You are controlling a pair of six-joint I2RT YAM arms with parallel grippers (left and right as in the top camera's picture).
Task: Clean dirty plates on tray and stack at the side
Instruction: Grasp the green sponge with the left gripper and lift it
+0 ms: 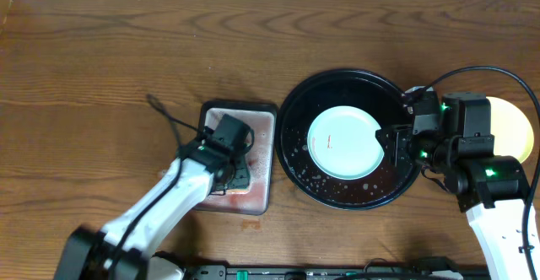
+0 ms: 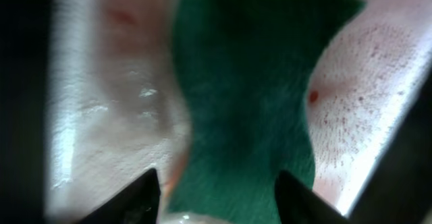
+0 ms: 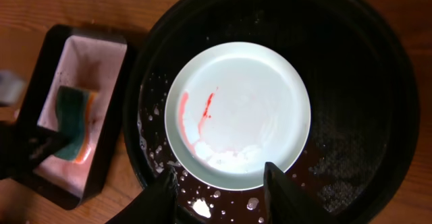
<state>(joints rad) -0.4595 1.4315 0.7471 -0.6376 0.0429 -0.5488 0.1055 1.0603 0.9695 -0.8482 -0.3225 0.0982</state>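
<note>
A pale mint-white plate [image 1: 343, 142] with a red sauce smear lies in the black tray [image 1: 297, 160]; it also shows in the right wrist view [image 3: 239, 113] inside the tray [image 3: 364, 109]. A yellow plate [image 1: 516, 128] lies on the table right of the tray, partly hidden by my right arm. My right gripper [image 3: 219, 187] is open and empty above the tray's right side. My left gripper [image 2: 219, 190] is open over the metal pan, fingers either side of the teal sponge [image 2: 250, 96]. The third plate is out of view.
The rectangular pan [image 1: 263, 158] with pinkish wet bottom sits left of the tray; it also shows in the right wrist view [image 3: 40, 69] with the sponge [image 3: 71, 123]. Foam specks dot the tray floor [image 3: 202, 209]. A black cable [image 1: 169, 118] runs left of the pan.
</note>
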